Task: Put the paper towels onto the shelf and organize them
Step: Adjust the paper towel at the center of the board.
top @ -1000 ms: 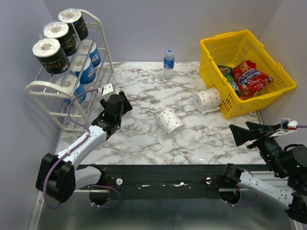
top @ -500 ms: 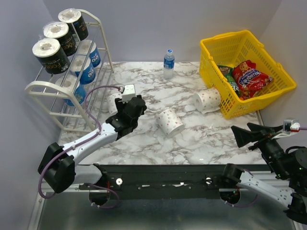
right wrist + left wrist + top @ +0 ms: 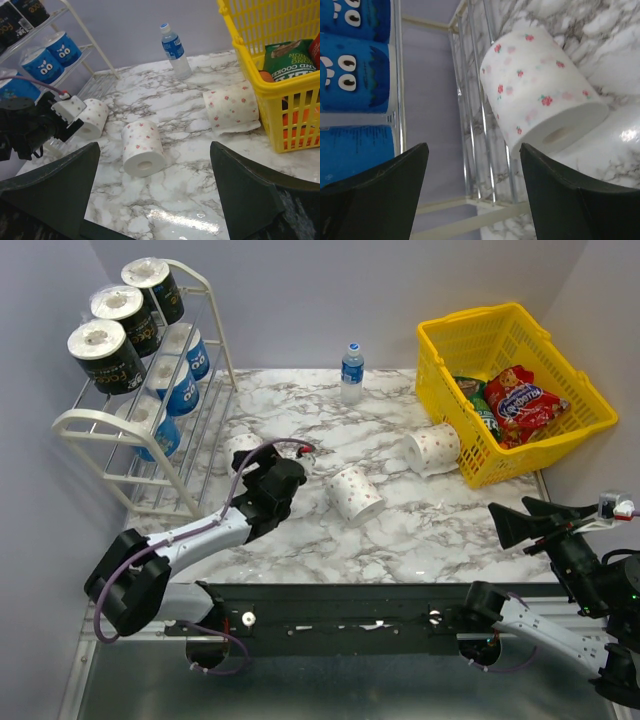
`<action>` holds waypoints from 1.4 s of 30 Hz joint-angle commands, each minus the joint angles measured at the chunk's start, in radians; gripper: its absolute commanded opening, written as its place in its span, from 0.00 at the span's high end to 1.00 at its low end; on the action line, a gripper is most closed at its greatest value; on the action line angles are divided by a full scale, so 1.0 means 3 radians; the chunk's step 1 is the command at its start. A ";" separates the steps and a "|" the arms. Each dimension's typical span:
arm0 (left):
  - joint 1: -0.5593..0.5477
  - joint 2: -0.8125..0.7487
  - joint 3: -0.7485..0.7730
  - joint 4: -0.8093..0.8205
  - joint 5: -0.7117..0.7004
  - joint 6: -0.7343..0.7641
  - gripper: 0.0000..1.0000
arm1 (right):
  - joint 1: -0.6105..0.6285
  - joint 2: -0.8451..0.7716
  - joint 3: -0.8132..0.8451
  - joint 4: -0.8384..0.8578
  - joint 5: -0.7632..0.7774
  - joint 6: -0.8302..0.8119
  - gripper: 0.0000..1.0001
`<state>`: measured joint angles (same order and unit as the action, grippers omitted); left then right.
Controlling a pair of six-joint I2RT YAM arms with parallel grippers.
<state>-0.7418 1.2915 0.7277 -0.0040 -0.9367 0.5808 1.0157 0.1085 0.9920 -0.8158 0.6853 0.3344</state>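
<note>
The white shelf (image 3: pixel 100 422) stands at the far left with black paper towels (image 3: pixel 107 355) on its top tier and blue ones (image 3: pixel 182 390) lower down. Three white red-dotted rolls lie on the marble table: one by the shelf foot (image 3: pixel 240 448) (image 3: pixel 540 105), one in the middle (image 3: pixel 355 495) (image 3: pixel 143 147), one beside the basket (image 3: pixel 433 448) (image 3: pixel 231 106). My left gripper (image 3: pixel 262 465) (image 3: pixel 472 150) is open and empty, just short of the roll by the shelf. At the near right my right gripper (image 3: pixel 520 520) (image 3: pixel 154 147) hangs open, holding nothing.
A yellow basket (image 3: pixel 515 330) with snack packets stands at the far right. A small water bottle (image 3: pixel 351 372) stands upright at the back of the table. Walls close in behind and to the left of the shelf.
My left arm has turned at the wrist, staying near the shelf, uncovering a dotted roll on the table by the shelf foot, and its jaws have widened. The right arm barely shifted.
</note>
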 commanded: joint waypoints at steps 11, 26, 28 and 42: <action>0.0079 0.0481 -0.0523 0.0995 0.0433 0.1331 0.12 | 0.0025 0.0073 0.0114 0.0004 0.0206 -0.0256 0.00; 0.0274 0.0916 -0.0437 0.1608 0.0279 0.1577 0.19 | 0.0020 0.0078 0.0073 0.0112 0.0242 -0.0322 0.00; 0.0330 0.0946 -0.0411 0.1654 0.0279 0.1618 0.21 | 0.0020 0.0063 0.0053 0.0112 0.0242 -0.0317 0.00; 0.0488 0.1156 -0.0206 0.1552 0.0300 0.1577 0.24 | 0.0025 -0.0014 0.0048 0.0096 0.0334 -0.0368 0.00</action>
<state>-0.6083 1.6024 0.6437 0.4606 -0.8360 1.0687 1.0157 0.1276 1.0126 -0.7940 0.7490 0.2493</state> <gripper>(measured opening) 0.733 0.998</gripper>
